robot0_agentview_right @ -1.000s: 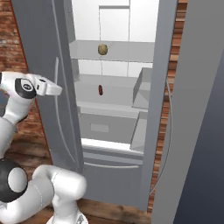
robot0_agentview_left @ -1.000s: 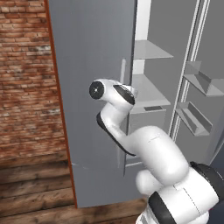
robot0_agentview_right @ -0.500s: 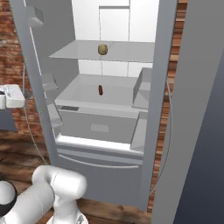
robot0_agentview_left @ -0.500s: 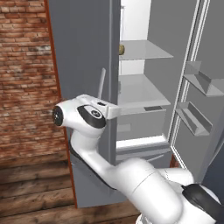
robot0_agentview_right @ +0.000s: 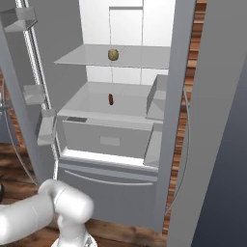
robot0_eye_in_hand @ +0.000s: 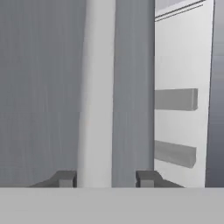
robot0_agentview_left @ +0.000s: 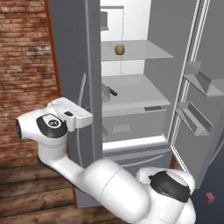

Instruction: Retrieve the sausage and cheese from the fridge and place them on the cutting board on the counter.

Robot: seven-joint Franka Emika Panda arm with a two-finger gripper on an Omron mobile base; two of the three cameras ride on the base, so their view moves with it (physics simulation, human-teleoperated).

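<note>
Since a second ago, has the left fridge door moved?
Yes. The left fridge door has swung further open, away from the fixed shelves, so the cheese and sausage now show. The gripper straddles its handle.

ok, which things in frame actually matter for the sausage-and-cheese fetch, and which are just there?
Belongs to the job:
- sausage, on the fridge's middle shelf
- cheese, on the upper shelf
- fridge, both doors open
- gripper, fingers either side of the left door handle

Just there:
- brick wall
- wooden floor
- small red block on the floor
</note>
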